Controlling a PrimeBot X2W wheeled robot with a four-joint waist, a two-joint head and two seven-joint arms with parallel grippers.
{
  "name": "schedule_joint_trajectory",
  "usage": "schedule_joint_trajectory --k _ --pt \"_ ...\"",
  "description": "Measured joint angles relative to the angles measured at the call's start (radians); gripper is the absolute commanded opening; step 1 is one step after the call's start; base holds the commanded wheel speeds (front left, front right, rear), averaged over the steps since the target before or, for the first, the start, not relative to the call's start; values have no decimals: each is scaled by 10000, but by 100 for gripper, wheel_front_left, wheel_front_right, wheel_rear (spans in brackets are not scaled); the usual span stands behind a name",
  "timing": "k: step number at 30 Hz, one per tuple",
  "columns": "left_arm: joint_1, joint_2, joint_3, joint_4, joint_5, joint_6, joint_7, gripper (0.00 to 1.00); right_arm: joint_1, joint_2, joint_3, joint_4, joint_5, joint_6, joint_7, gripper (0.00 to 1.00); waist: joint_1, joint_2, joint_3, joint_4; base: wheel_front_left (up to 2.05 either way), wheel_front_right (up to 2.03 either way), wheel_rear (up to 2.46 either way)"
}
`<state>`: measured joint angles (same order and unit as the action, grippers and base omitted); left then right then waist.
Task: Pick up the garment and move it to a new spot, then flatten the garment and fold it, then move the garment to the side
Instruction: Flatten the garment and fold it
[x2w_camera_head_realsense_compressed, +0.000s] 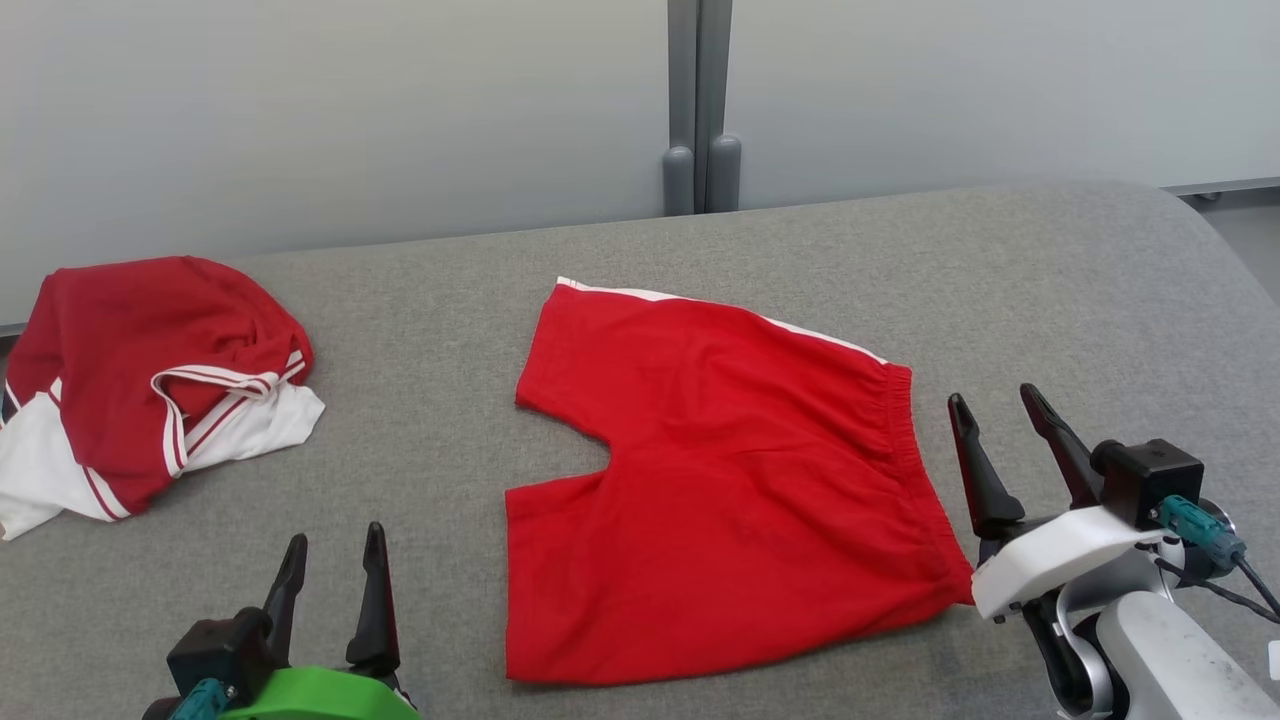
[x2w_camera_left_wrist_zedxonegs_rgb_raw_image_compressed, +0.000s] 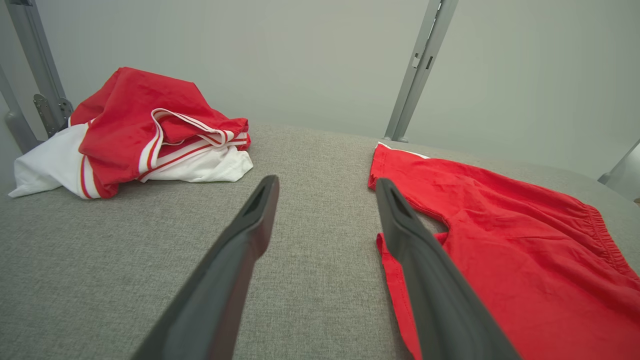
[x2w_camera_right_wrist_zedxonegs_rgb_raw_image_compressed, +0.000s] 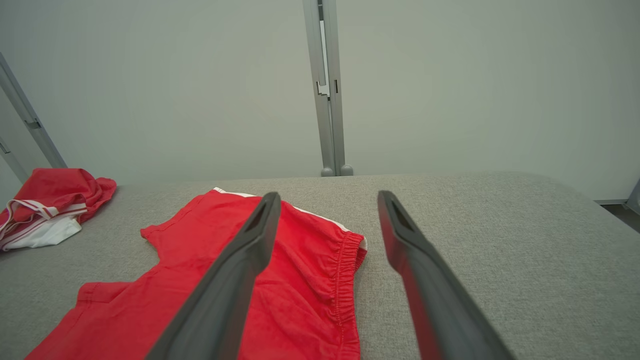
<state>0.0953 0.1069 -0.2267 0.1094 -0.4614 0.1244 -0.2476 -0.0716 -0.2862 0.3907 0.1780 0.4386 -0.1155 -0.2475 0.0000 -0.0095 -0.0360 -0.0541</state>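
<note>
Left end effector (x2w_camera_head_realsense_compressed: 336, 535), right end effector (x2w_camera_head_realsense_compressed: 994, 396) both open; red shorts (x2w_camera_head_realsense_compressed: 720, 480) flat between them, guess fold's next, grab the hems.

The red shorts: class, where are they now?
In the head view the red shorts lie flat on the grey surface, centre-right, waistband toward the robot's right; the crumpled red-and-white garment sits to their left.

This looks like a test room or a lab rather than a home. Plain pale panels (x2w_camera_head_realsense_compressed: 330, 110) stand behind the work surface, joined by a grey metal post (x2w_camera_head_realsense_compressed: 712, 80). The table (x2w_camera_head_realsense_compressed: 1050, 270) is covered with grey cloth, and on it lie red shorts (x2w_camera_head_realsense_compressed: 720, 480) and a heap of red-and-white clothes (x2w_camera_head_realsense_compressed: 140, 390).
</note>
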Motion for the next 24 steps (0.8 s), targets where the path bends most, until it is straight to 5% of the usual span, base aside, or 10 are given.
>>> schedule_joint_trajectory --k 18,24 --pt "269 -199 -272 36 278 0 90 100 210 -21 36 13 -192 15 0 100 0 0 -20 58 0 0 0" --pt "722 82 -976 667 468 -201 788 100 664 -589 466 499 -456 362 31 100 0 0 70 35 0 0 0"
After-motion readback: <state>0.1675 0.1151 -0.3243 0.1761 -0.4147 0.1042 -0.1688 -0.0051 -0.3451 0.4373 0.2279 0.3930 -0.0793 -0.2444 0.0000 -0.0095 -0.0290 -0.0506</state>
